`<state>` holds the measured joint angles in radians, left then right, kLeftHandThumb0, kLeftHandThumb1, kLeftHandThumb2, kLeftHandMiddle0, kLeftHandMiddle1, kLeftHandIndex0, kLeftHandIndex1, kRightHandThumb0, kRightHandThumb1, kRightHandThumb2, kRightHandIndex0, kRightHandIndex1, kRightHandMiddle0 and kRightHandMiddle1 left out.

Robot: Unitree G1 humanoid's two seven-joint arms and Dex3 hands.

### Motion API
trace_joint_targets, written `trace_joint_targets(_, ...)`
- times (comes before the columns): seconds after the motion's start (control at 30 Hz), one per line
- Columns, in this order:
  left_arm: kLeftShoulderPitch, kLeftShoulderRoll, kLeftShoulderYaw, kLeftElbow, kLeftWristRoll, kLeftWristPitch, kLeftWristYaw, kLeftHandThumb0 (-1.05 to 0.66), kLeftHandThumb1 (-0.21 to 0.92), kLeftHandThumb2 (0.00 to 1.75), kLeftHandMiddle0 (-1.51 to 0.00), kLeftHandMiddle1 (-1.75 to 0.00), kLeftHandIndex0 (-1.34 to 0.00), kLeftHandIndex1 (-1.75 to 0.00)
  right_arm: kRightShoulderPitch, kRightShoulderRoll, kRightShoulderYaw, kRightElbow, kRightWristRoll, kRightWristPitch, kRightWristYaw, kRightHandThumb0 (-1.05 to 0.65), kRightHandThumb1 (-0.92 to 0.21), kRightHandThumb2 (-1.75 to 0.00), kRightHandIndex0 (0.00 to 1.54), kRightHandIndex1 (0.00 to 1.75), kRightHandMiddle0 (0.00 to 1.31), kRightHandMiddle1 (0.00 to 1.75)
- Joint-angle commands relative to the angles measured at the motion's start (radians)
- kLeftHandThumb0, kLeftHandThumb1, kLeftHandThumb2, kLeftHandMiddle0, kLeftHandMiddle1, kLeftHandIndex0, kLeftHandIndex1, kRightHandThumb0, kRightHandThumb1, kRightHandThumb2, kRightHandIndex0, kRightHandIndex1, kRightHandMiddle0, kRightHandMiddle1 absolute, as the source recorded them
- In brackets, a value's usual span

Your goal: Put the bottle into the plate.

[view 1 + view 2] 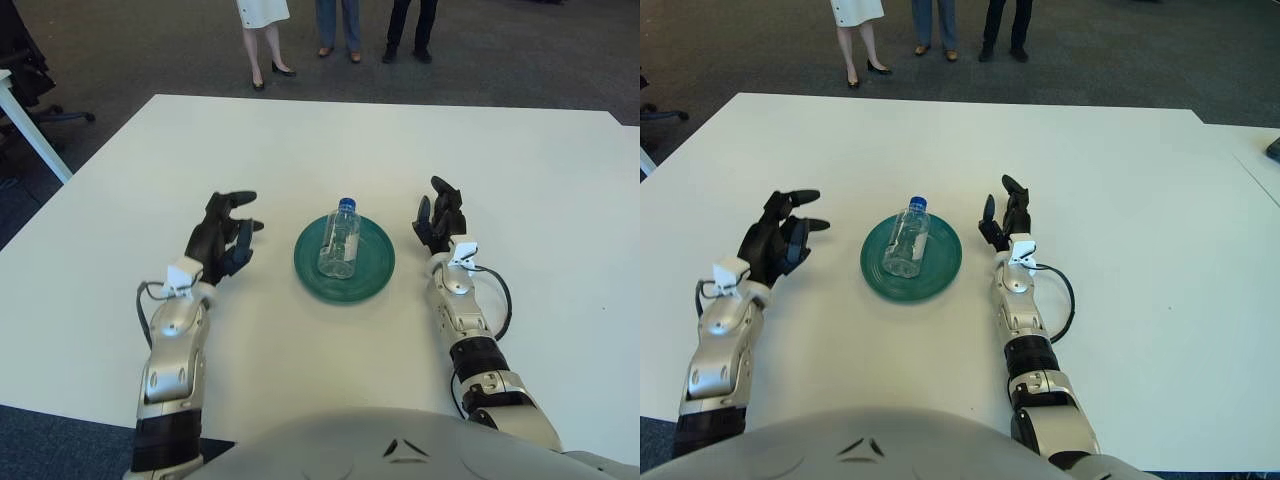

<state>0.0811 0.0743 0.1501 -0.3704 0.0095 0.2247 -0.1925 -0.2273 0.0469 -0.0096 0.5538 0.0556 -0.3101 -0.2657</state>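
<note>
Bottle [340, 240] is lying on its side in the plate [374, 279], blue cap [347, 204] pointing away from the robot, base toward it. Clear plastic, no hand touching it. Plate is green, sits on the white table [520, 180], roughly centred between the 2 hands.

Left hand [222, 239] is left of the plate, apart from it, fingers spread and loosely curved, holding nothing. Right hand [1004, 222] is just right of the plate rim, fingers pointing up and away, relaxed, also holding nothing. Can't tell if the right hand touches the tabletop.

Background: 3 people [330, 25] standing past the far table edge, only legs visible. Chair [25, 70] at far left.
</note>
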Motion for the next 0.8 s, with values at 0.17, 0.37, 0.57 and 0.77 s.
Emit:
trace_joint_targets(0.17, -0.102, 0.026, -0.013, -0.021, 0.004, 0.168, 0.05, -0.74, 0.92, 0.61, -0.24, -1.3, -0.05, -1.21, 0.029, 0.029, -0.026, 0.116, -0.017, 0.05, -0.008, -0.72, -0.92, -0.74, 0.32, 0.0, 0.0, 0.61)
trace_joint_targets(0.37, -0.211, 0.046, -0.018, 0.04, 0.013, 0.22, 0.074, -0.68, 0.92, 0.61, -0.26, -1.28, -0.05, -1.21, 0.02, 0.037, -0.033, 0.139, -0.033, 0.037, -0.011, -0.72, -0.92, -0.74, 0.31, 0.0, 0.0, 0.6)
trace_joint_targets(0.57, -0.271, 0.061, -0.035, 0.09, 0.029, 0.248, 0.092, -0.64, 0.92, 0.61, -0.28, -1.28, -0.07, -1.21, 0.014, 0.046, -0.044, 0.155, -0.041, 0.028, -0.014, -0.73, -0.92, -0.74, 0.31, 0.0, 0.0, 0.59)
trace_joint_targets(0.77, -0.315, 0.057, -0.076, 0.197, 0.068, 0.232, 0.126, -0.65, 0.92, 0.58, -0.29, -1.34, -0.1, -1.22, 0.011, 0.054, -0.057, 0.165, -0.034, 0.018, -0.012, -0.73, -0.92, -0.73, 0.33, 0.01, 0.0, 0.62)
